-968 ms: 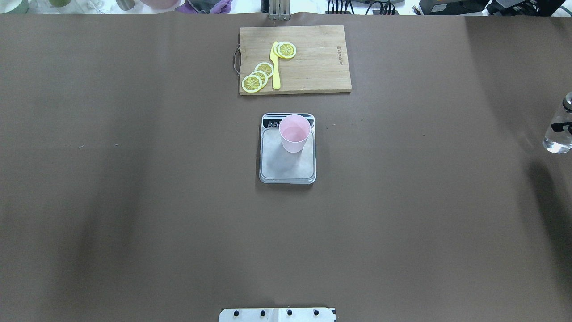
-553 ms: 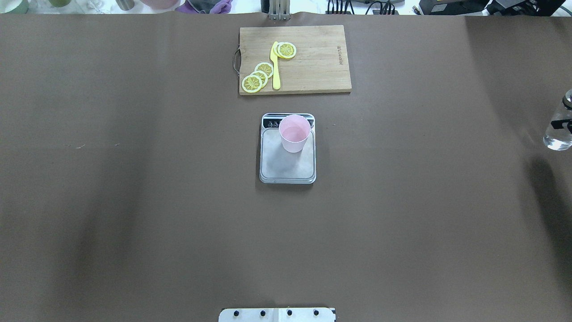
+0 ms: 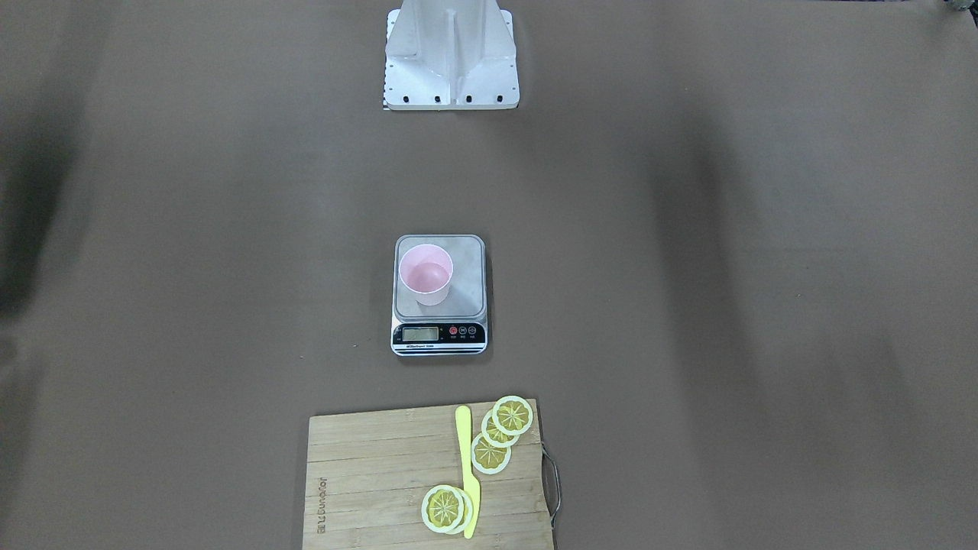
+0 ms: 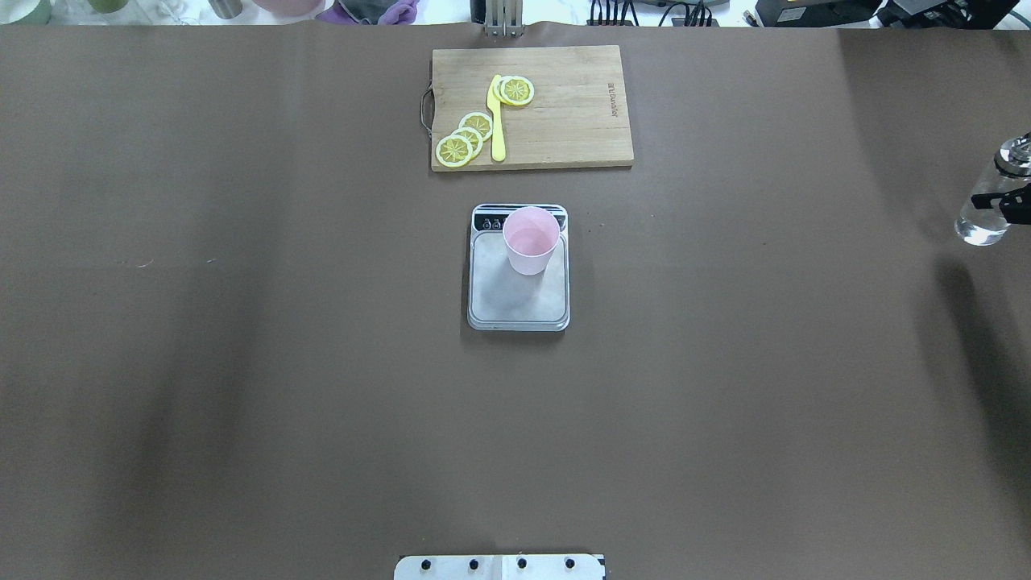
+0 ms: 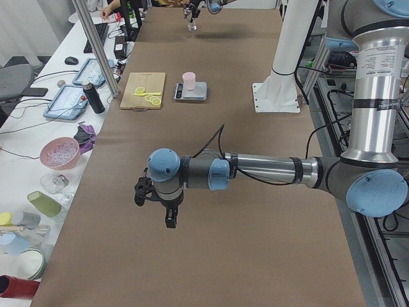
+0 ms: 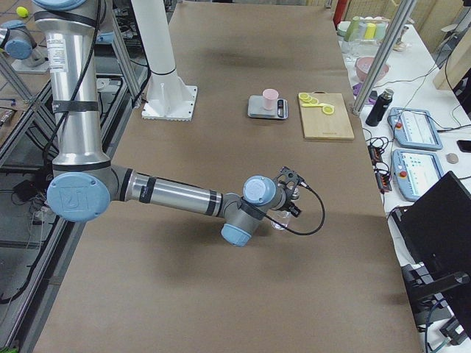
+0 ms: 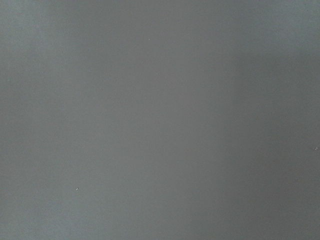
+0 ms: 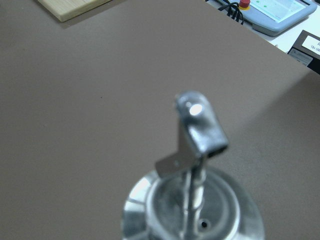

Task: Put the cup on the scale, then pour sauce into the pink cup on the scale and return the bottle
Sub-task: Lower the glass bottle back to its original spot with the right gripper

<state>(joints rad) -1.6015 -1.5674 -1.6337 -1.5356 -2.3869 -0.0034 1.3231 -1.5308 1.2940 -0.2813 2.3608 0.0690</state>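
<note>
pink cup point(image 4: 531, 239) on scale point(image 4: 518, 300); right pincer point(image 4: 999, 201) tight around bottle point(image 4: 976, 226); left pincer point(image 5: 155, 208) of unclear width

1. A wide table point(image 4: 242, 362) under a plain brown cover fills the middle of the room. The light is even and comes from above, and soft dark bands of shadow lie across the cover.
2. Along the table's far side runs a white bench point(image 5: 25, 185). It is crowded with a pink bowl point(image 5: 59, 152), cups, a dark flask point(image 5: 94, 98) and two tablet-like panels point(image 6: 416, 121).
3. Slanted aluminium posts point(image 5: 96, 48) rise between table and bench.
4. A grey office chair point(image 5: 13, 80) stands beyond the bench.
5. A dark monitor point(image 6: 441, 228) stands toward the bench's right end.
6. On the near side runs a strip of floor point(image 5: 390, 268) with metal rails and loose cables.
</note>
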